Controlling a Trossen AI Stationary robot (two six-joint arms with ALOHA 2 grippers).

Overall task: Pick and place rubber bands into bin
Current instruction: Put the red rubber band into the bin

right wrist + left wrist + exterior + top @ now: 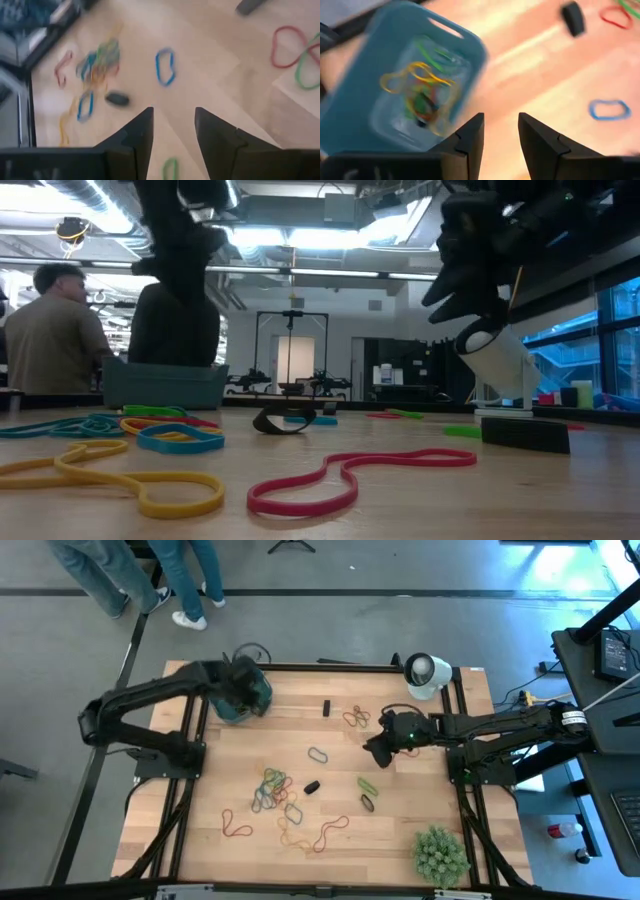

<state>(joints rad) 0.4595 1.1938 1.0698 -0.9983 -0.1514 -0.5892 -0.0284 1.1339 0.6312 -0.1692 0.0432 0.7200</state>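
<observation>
While my left end effector (500, 135) hovers spread and empty over the teal plastic bin (243, 700), where thin floppy rubber bands (422, 90) lie tangled, my right end effector (172, 132), also spread, hangs above the pale wooden tabletop (300, 730).

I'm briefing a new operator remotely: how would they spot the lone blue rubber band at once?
Start at the wooden table and find its middle, between the teal bin and the right gripper. The blue rubber band lies flat there by itself. Unlike the tangled multicoloured pile nearer the front, it touches no other band.
</observation>
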